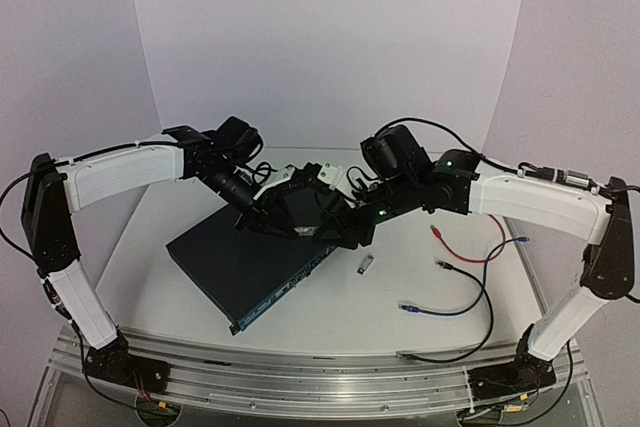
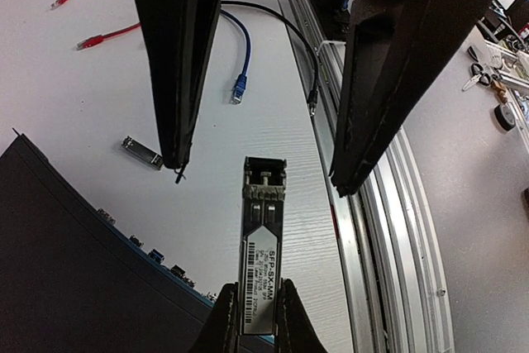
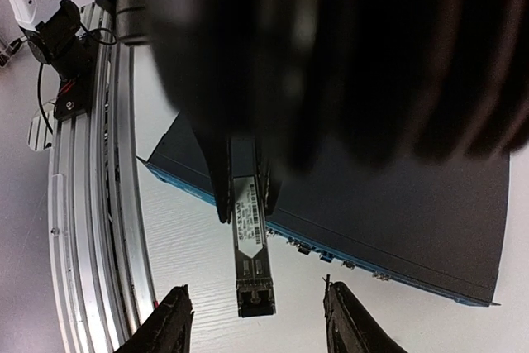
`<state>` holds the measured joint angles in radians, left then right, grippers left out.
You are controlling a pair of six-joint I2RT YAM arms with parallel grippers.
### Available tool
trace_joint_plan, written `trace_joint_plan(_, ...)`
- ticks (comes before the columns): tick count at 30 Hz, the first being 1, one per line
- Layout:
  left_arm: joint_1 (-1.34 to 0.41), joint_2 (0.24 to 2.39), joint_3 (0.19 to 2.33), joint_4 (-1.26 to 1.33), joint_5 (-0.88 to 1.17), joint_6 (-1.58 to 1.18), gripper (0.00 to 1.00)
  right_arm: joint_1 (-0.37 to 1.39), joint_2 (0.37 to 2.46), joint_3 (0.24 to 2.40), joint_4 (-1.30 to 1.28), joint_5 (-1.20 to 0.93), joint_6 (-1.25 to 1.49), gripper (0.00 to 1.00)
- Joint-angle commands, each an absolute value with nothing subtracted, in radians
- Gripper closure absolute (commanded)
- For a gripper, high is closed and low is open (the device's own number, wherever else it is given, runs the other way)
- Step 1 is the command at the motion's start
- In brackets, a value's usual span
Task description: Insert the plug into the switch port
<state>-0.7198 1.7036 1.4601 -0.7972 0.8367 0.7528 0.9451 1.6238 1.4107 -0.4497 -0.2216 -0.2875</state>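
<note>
Left gripper (image 2: 258, 307) pinches the plug (image 2: 263, 229) near the switch (image 3: 397, 204) port edge; right gripper (image 3: 256, 293) spread, straddling its tip without touching

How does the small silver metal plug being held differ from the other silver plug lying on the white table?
The held silver metal plug is pinched at one end by the left tool; the loose silver plug is touched by nothing. The held plug is off the table, its free end between the open fingers of the right tool; the loose one lies flat on the white table. Both are small, silver and box-shaped.
</note>
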Motion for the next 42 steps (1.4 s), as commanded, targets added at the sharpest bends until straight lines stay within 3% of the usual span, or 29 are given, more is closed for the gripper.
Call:
trace_joint_plan(1,-0.729,1.71,1.503,-0.81,0.85,0.74,0.98,0.957,1.65,1.466,-0.446,-0.212,-0.307,0.5)
trace_joint_plan(22,-0.73,1.674,1.538,-0.803,0.921,0.724,0.98,0.992,1.712,1.485,-0.527,-0.1,-0.389,0.57)
trace_joint_plan(42,-0.73,1.673,1.539,-0.76,0.926,0.717,1.0,0.992,1.629,1.445,-0.527,-0.205,-0.328,0.63)
